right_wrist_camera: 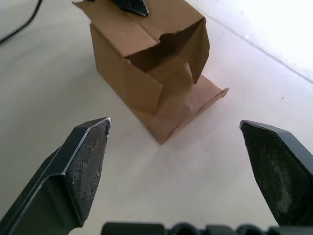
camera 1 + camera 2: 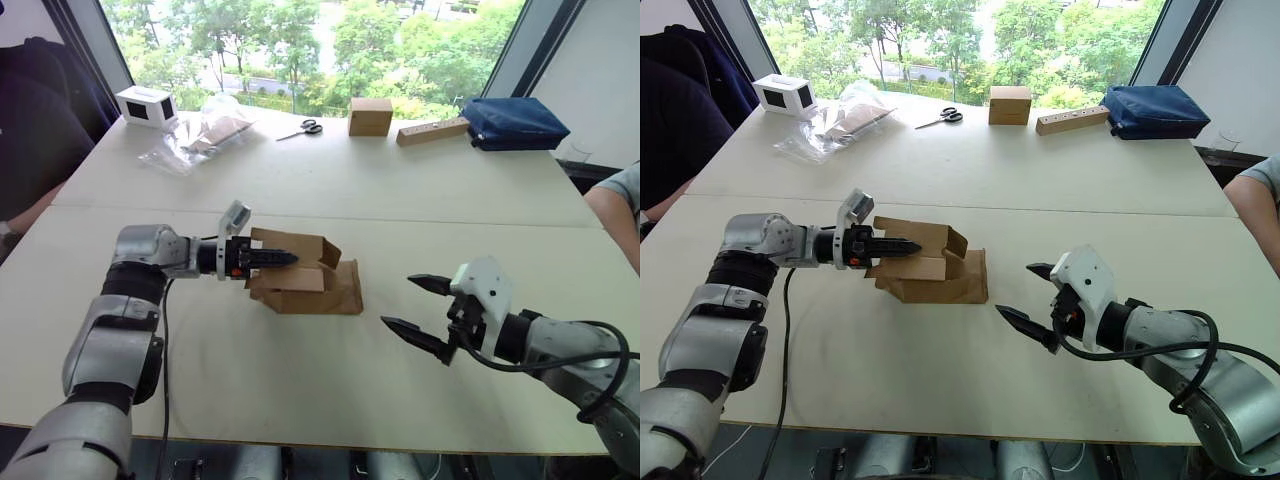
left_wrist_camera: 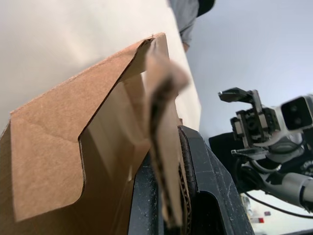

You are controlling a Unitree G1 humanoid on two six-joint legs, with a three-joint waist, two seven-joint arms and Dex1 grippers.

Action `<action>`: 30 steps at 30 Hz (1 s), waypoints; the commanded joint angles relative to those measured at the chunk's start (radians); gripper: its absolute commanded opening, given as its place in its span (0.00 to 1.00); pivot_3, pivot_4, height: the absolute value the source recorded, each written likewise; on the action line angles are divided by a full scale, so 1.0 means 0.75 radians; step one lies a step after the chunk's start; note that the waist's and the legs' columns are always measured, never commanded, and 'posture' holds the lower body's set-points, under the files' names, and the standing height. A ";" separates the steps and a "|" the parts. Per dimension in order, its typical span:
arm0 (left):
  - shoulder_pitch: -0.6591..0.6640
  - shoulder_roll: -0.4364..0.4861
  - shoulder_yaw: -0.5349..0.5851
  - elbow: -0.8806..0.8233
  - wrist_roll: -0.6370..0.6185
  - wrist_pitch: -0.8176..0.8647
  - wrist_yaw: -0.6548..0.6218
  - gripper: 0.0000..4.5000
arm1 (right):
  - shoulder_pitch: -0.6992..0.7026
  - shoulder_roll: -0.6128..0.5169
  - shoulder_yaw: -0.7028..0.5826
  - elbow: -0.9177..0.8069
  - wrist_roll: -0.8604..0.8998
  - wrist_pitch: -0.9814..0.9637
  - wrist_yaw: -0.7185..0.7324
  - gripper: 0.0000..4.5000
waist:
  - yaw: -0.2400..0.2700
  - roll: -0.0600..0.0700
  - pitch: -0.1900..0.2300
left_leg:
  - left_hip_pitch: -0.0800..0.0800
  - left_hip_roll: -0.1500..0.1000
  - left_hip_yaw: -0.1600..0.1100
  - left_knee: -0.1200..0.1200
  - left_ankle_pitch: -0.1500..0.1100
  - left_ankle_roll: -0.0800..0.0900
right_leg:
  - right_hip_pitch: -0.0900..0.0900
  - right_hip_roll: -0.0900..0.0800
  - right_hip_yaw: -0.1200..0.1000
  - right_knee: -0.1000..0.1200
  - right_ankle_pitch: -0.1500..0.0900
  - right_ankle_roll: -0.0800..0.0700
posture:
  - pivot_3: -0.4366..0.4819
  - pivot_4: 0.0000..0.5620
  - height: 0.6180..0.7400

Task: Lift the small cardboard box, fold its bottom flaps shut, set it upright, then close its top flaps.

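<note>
Two black fingers of my left gripper (image 2: 280, 258) pinch a wall of the small brown cardboard box (image 2: 305, 275). My right gripper (image 2: 418, 307) hangs wide open nearby, empty.

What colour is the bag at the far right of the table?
Dark blue bag, best seen in the right eye view.

Pale table (image 2: 420, 190) – big window (image 2: 320, 40) behind, green trees, daylight.

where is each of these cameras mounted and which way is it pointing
Left eye view: head camera, looking forward and down over the table; both arms show.
Right eye view: its stereo twin, same scene.
Left wrist view: along the left gripper, shut on a flap of the small cardboard box; right gripper beyond.
Right wrist view: between the open right gripper's fingers, facing the box.
All four share the box.
</note>
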 commanded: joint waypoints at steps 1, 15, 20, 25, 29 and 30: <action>-0.053 0.036 0.141 -0.276 -0.045 -0.228 -0.003 0.01 | -0.183 0.168 -0.196 0.101 0.284 -0.011 -0.212 1.00 | -0.001 0.000 0.000 | 0.000 0.001 0.000 0.000 0.000 0.000 | 0.000 0.000 0.000 0.000 0.000 0.000 | 0.48 0.27 1.00; -0.216 0.094 0.122 -0.527 0.000 -0.540 -0.040 0.00 | -0.788 0.344 -0.128 0.338 0.538 -0.106 -0.514 0.05 | -0.004 0.003 0.000 | -0.001 -0.002 0.001 0.002 -0.001 0.001 | -0.001 -0.003 0.000 0.003 0.000 0.000 | 0.48 0.27 1.00; -0.224 0.102 0.125 -0.553 -0.025 -0.536 -0.042 0.00 | -0.846 0.342 -0.023 0.351 0.478 -0.103 -0.493 0.01 | -0.008 0.003 0.000 | -0.001 -0.001 0.002 0.002 -0.001 0.002 | -0.001 -0.003 0.000 0.003 0.001 0.001 | 0.48 0.27 1.00; -0.213 0.094 0.136 -0.610 -0.068 -0.501 -0.031 0.00 | -0.847 0.350 0.089 0.395 0.318 -0.137 -0.451 0.01 | -0.011 0.003 0.000 | -0.001 -0.001 0.001 0.002 -0.001 0.002 | -0.001 -0.003 0.000 0.003 0.001 0.001 | 0.48 0.27 1.00; -0.201 0.097 0.135 -0.640 -0.093 -0.482 -0.036 0.00 | -0.848 0.378 0.120 0.419 0.258 -0.160 -0.421 0.01 | -0.011 0.003 0.000 | -0.002 -0.001 0.001 0.002 -0.001 0.002 | -0.001 -0.003 0.000 0.003 0.001 0.001 | 0.48 0.27 1.00; -0.199 0.099 0.135 -0.645 -0.099 -0.478 -0.038 0.00 | -0.847 0.382 0.125 0.423 0.247 -0.163 -0.415 0.01 | -0.012 0.003 0.000 | -0.002 -0.001 0.001 0.002 -0.001 0.002 | -0.001 -0.003 0.000 0.003 0.001 0.001 | 0.48 0.27 1.00</action>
